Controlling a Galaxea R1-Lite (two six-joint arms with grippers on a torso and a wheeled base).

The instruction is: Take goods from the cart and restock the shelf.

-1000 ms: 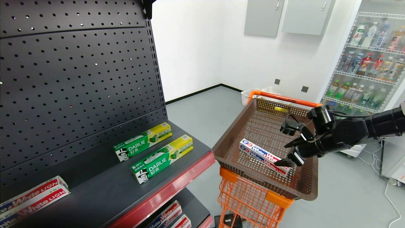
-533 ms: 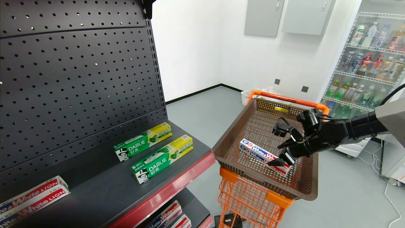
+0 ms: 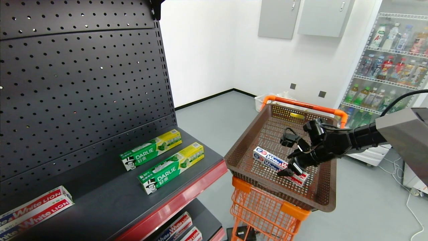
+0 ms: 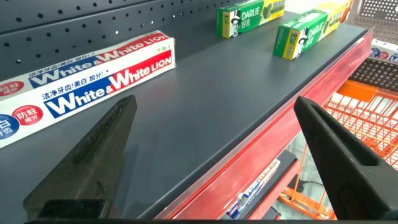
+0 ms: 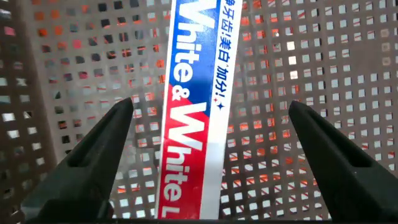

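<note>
Fingers (image 5: 93,155) spread wide on the right gripper (image 3: 287,157), one each side of the long red, white and blue toothpaste carton (image 3: 267,159), and nothing clamped! In the right wrist view the carton (image 5: 186,93) runs straight up between the two dark fingertips, with open mesh showing on both sides of it. Whether the lower fingertip brushes the carton in the head view, I cannot tell.

That carton lies flat on the floor of the brown perforated plastic basket (image 3: 245,135), set at a slant, and the basket sits on top of the orange wire cart (image 3: 264,214). The right arm comes in over the basket's rim from the robot's right.

Over to the left gripper (image 4: 211,124): its fingers (image 4: 93,155) are parted too, holding nothing, poised just above the dark grey shelf board with the red front lip (image 4: 217,106). Close by it on that board lies one red, white and blue carton, pushed towards the black pegboard back panel (image 3: 83,83).

Farther along the shelf board, towards the cart, sit two green and yellow toothpaste cartons (image 3: 150,149), one behind the other, both flat and slanted, a little apart. On the lower shelf, more red, white and blue cartons (image 3: 177,227) peek out below the red lip. Against the far wall stands a white wire rack of bottled drinks (image 3: 388,67).
</note>
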